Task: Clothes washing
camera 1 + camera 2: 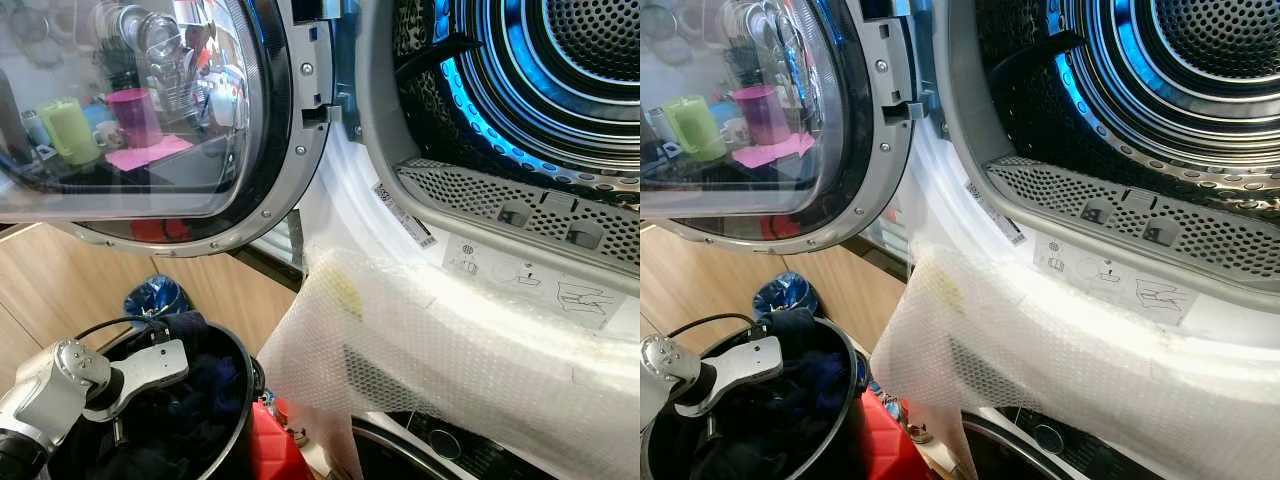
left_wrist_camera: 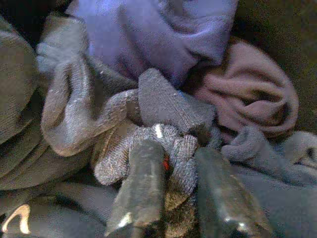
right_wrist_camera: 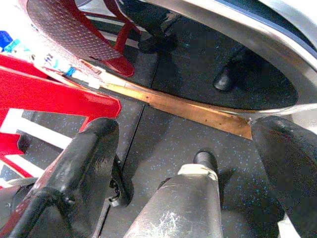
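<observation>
Left end effector [image 2: 171, 191] in bucket [image 1: 236, 440], pinching grey sock [image 2: 148, 148]; tangled clothes may drag out. Drum [image 1: 560, 70] at 1 o'clock. Right end effector [image 3: 188, 163] wide, idle.

The drum [image 1: 590, 60] is seen as polished, perforated metal with a bright blue sheen, and the lint filter grille [image 1: 520, 195] below it as matt grey perforated plastic. The door [image 1: 150, 110] is formed of glossy, reflective glass set in a smooth silver rim with small screws. A sheet of bubble wrap [image 1: 450, 350], translucent and dimpled, is draped over the white glossy front. The bucket [image 1: 845, 400] is made of shiny black plastic, and the clothes [image 2: 163, 104] in it are shown as soft knitted and fleecy cloth. The left gripper [image 2: 171, 193] is finished in worn matt black. The floor [image 3: 183, 134] is seen as dark, speckled and smooth.
</observation>
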Tool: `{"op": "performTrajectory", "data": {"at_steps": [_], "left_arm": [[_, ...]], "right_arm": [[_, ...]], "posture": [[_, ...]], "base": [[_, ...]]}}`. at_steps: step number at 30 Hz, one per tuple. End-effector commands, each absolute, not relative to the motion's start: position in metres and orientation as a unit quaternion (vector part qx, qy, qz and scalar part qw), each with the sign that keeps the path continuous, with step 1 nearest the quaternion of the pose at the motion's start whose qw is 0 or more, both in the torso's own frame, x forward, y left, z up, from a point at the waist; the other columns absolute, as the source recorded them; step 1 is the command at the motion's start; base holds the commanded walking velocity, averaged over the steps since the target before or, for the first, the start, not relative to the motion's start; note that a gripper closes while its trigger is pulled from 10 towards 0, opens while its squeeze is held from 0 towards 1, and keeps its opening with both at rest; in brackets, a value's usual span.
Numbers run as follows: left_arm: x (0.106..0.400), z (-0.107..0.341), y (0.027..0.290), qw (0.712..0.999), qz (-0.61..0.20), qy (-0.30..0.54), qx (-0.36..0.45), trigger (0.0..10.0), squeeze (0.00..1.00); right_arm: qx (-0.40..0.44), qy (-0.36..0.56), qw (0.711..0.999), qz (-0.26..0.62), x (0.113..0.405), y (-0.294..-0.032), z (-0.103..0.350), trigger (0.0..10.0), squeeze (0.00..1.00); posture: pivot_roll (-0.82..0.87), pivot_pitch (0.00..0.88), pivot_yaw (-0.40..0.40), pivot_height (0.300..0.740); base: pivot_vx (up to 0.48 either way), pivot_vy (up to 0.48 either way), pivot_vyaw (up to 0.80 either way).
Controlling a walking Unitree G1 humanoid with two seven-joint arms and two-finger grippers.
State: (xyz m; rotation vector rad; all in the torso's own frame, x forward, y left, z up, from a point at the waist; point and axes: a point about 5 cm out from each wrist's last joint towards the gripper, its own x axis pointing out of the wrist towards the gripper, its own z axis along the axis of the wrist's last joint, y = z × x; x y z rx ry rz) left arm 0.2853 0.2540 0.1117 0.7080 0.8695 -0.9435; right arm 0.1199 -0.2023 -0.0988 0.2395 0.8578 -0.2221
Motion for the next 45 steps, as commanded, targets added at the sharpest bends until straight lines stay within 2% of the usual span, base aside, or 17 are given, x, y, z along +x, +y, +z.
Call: {"op": "performTrajectory", "data": {"at_steps": [1,9,18,21,23,25,26,29,33,35,37,38,39,40,45], "left_arm": [[0.282,0.112,0.252,0.736,-0.446,0.403,0.311,0.0,0.0],[0.295,0.162,0.232,0.775,-0.492,0.301,0.257,0.0,0.0],[0.301,0.195,0.199,0.78,-0.559,0.202,0.195,0.0,0.0],[0.303,0.201,0.179,0.774,-0.59,0.161,0.163,0.0,0.0],[0.304,0.204,0.15,0.755,-0.631,0.126,0.13,0.0,0.0],[0.304,0.205,0.142,0.748,-0.641,0.118,0.121,0.0,0.0],[0.301,0.2,0.119,0.719,-0.678,0.112,0.103,0.0,0.0],[0.294,0.177,0.092,0.672,-0.722,0.133,0.096,0.0,0.0],[0.287,0.149,0.083,0.642,-0.739,0.177,0.105,0.0,0.0],[0.288,0.138,0.081,0.644,-0.732,0.191,0.111,0.0,0.0],[0.289,0.128,0.078,0.644,-0.728,0.199,0.127,0.0,0.0],[0.29,0.127,0.077,0.646,-0.726,0.2,0.123,0.0,0.0],[0.29,0.127,0.077,0.646,-0.726,0.2,0.123,0.0,0.0],[0.289,0.126,0.075,0.642,-0.73,0.202,0.117,0.0,0.0],[0.283,0.118,0.068,0.613,-0.755,0.218,0.084,0.0,0.0]], "right_arm": [[0.12,0.418,0.894,-0.105,0.118,-0.198,-0.1,10.0,0.0],[0.122,0.418,0.895,-0.103,0.121,-0.196,-0.1,10.0,0.0],[0.126,0.414,0.895,-0.105,0.124,-0.194,-0.099,10.0,0.0],[0.13,0.411,0.895,-0.11,0.125,-0.195,-0.099,10.0,0.0],[0.128,0.405,0.899,-0.11,0.127,-0.196,-0.097,10.0,0.0],[0.128,0.403,0.899,-0.11,0.128,-0.197,-0.097,10.0,0.0],[0.124,0.397,0.903,-0.108,0.131,-0.198,-0.096,10.0,0.0],[0.106,0.375,0.916,-0.097,0.135,-0.205,-0.091,10.0,0.0],[0.088,0.33,0.938,-0.058,0.135,-0.216,-0.082,10.0,0.0],[0.066,0.321,0.945,-0.007,0.129,-0.219,-0.079,10.0,0.0],[0.055,0.315,0.945,0.074,0.117,-0.22,-0.076,10.0,0.05],[0.057,0.313,0.944,0.091,0.114,-0.221,-0.075,10.0,0.11],[0.057,0.313,0.944,0.091,0.114,-0.221,-0.075,10.0,0.11],[0.066,0.309,0.942,0.116,0.109,-0.221,-0.073,10.0,1.0],[0.099,0.276,0.928,0.229,0.09,-0.225,-0.052,10.0,1.0]], "posture": [[0.14,0.0,0.079,0.74],[0.15,0.0,0.077,0.74],[0.15,0.0,0.083,0.74],[0.14,0.0,0.086,0.74],[0.14,0.0,0.083,0.74],[0.14,0.0,0.083,0.74],[0.13,0.0,0.083,0.74],[0.11,0.0,0.087,0.74],[0.06,0.0,0.1,0.74],[0.05,0.0,0.101,0.74],[0.04,0.0,0.101,0.74],[0.03,0.0,0.099,0.74],[0.03,0.0,0.099,0.74],[0.03,0.0,0.098,0.74],[0.01,0.0,0.089,0.74]], "base": [[0.0,0.0,0.0],[0.0,0.0,0.0],[0.0,0.0,0.0],[0.0,0.0,0.0],[0.0,0.0,0.0],[0.0,0.0,0.0],[0.0,0.0,0.0],[0.0,0.0,0.0],[0.0,0.0,0.0],[0.0,0.0,0.0],[0.0,0.0,0.0],[0.0,0.0,0.0],[0.0,0.0,0.0],[0.0,0.0,0.0],[0.0,0.0,0.0]]}}
